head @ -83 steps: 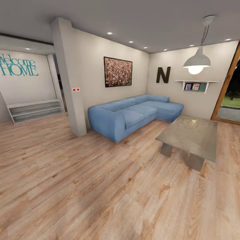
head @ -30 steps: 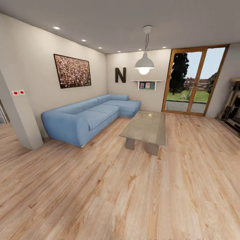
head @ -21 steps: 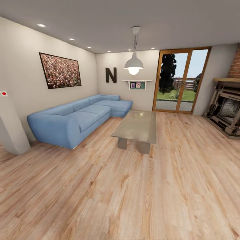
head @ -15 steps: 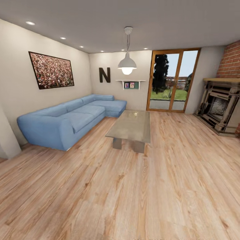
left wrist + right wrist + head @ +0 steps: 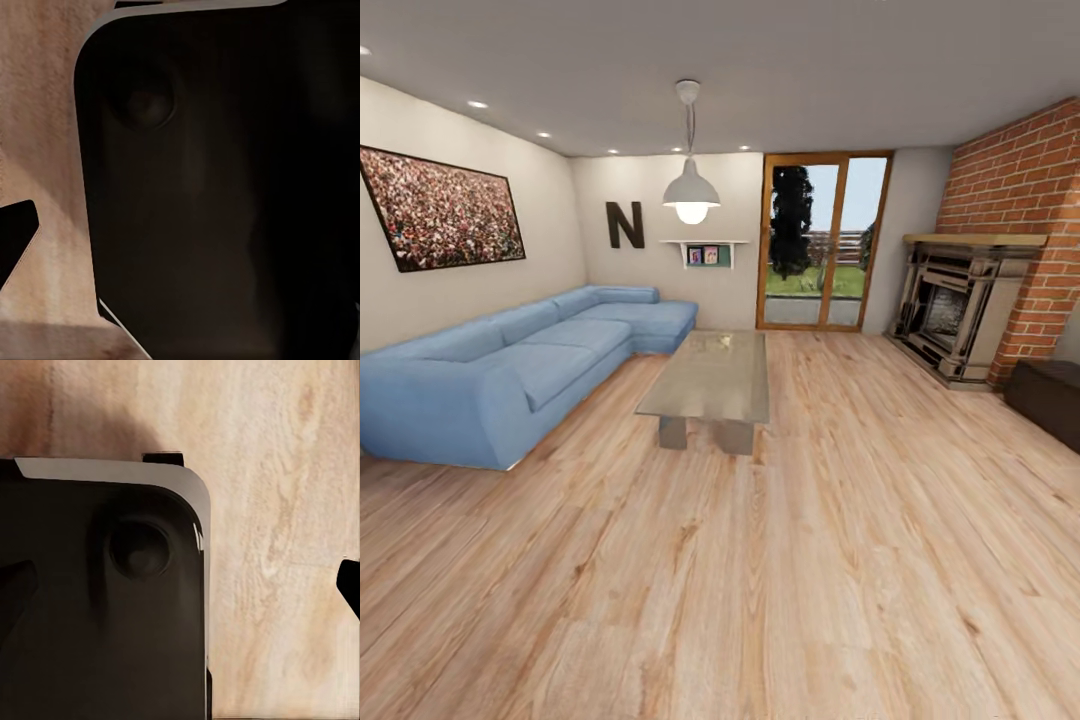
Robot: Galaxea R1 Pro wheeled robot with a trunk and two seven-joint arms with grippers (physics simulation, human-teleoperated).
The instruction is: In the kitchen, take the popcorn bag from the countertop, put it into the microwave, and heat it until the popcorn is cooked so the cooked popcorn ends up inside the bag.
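The popcorn bag, the microwave and the countertop are out of view; I am in a living room with a wooden floor [image 5: 780,560]. In the left wrist view, the left gripper [image 5: 180,240] hangs over a dark rounded panel of my own body [image 5: 225,187]. One dark fingertip [image 5: 15,241] sits at the picture's edge, and the other is lost against the panel. In the right wrist view, the right gripper [image 5: 180,585] is open over a similar panel [image 5: 105,600] and floorboards. Its two fingertips [image 5: 349,589] stand far apart with nothing between them.
A blue corner sofa [image 5: 510,360] runs along the left wall. A grey low table [image 5: 710,380] stands mid-room. Glass doors [image 5: 822,240] are at the back. A fireplace [image 5: 960,310] on a brick wall and a dark chest [image 5: 1050,395] are at the right.
The whole head view has swung to the right, so the camera has turned. The sofa and table slid left in the picture, and the dark chest came into view.
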